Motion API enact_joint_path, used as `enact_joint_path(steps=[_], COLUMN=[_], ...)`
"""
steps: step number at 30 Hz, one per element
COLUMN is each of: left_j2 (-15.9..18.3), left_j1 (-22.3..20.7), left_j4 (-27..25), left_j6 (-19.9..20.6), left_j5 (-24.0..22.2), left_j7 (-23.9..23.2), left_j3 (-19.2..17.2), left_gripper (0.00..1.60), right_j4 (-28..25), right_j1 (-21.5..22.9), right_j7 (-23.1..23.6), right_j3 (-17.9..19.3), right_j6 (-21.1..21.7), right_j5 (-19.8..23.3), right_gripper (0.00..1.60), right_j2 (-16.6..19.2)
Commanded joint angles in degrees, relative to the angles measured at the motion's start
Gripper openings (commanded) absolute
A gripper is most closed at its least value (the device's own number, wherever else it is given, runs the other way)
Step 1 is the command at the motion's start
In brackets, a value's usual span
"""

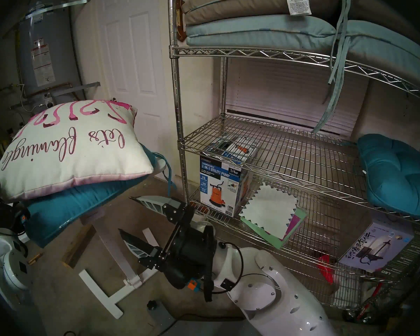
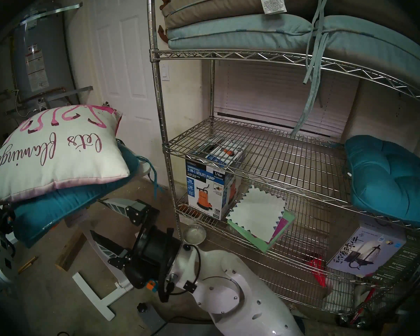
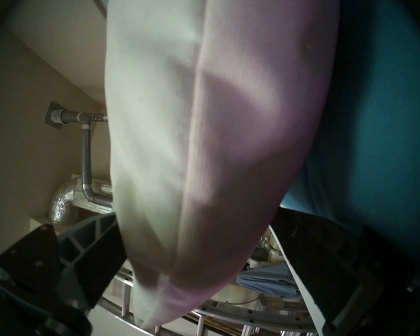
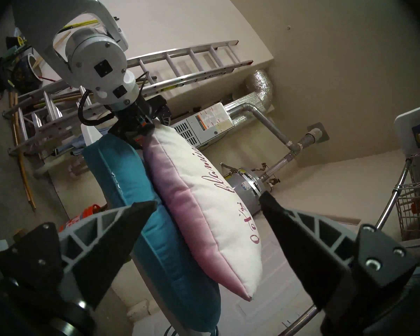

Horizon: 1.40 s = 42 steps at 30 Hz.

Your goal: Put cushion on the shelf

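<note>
Cushion (image 1: 70, 148) lies flat on a teal seat cushion (image 1: 66, 211) on the small white worktop (image 1: 159, 164), at 9 o'clock from the shelf (image 1: 272, 146). Left gripper (image 3: 204, 267) has jaws apart straddling its near corner; right gripper (image 1: 129, 216) has jaws apart, empty, below the stack. Bite only the white cushion's edge, not the teal one, then lift clear before swinging to the middle tier.

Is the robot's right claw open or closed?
Open. The right gripper has its two fingers spread wide with nothing between them, aimed toward the flamingo cushion, which lies on a teal cushion.
</note>
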Motion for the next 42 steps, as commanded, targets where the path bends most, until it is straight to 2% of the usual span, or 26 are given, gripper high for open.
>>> enact_joint_path(steps=[1, 13, 23, 27, 36, 42], left_j2=[0.2, 0.1, 0.0, -0.1, -0.2, -0.4], left_j1=[-0.1, -0.3, -0.5, -0.5, -0.5, -0.4], left_j4=[-0.8, -0.9, -0.9, -0.9, -1.1, -1.4], left_j6=[-0.2, -0.4, -0.5, -0.5, -0.7, -0.9], left_j5=[0.0, 0.2, 0.4, 0.5, 0.6, 0.7], left_j7=[0.1, 0.1, 0.1, 0.1, 0.0, 0.0], left_j3=[0.1, 0.1, 0.1, 0.1, 0.0, 0.0], left_gripper=[1.6, 1.6, 1.6, 1.6, 1.6, 1.6], right_j4=[1.8, 8.5, 16.1, 18.3, 23.1, 28.4], right_j1=[7.0, 13.6, 20.6, 22.2, 26.6, 29.0], right_j7=[-1.5, -3.7, -5.9, -7.2, -12.7, -18.5], right_j3=[-3.6, -8.7, -13.4, -13.8, -15.2, -15.3], right_j6=[1.8, 5.4, 9.2, 10.9, 17.2, 21.8], right_j5=[-0.5, -2.5, -4.5, -5.3, -7.6, -9.6], right_gripper=[1.6, 1.6, 1.6, 1.6, 1.6, 1.6], right_j2=[-3.3, -6.5, -11.6, -13.3, -17.9, -21.1])
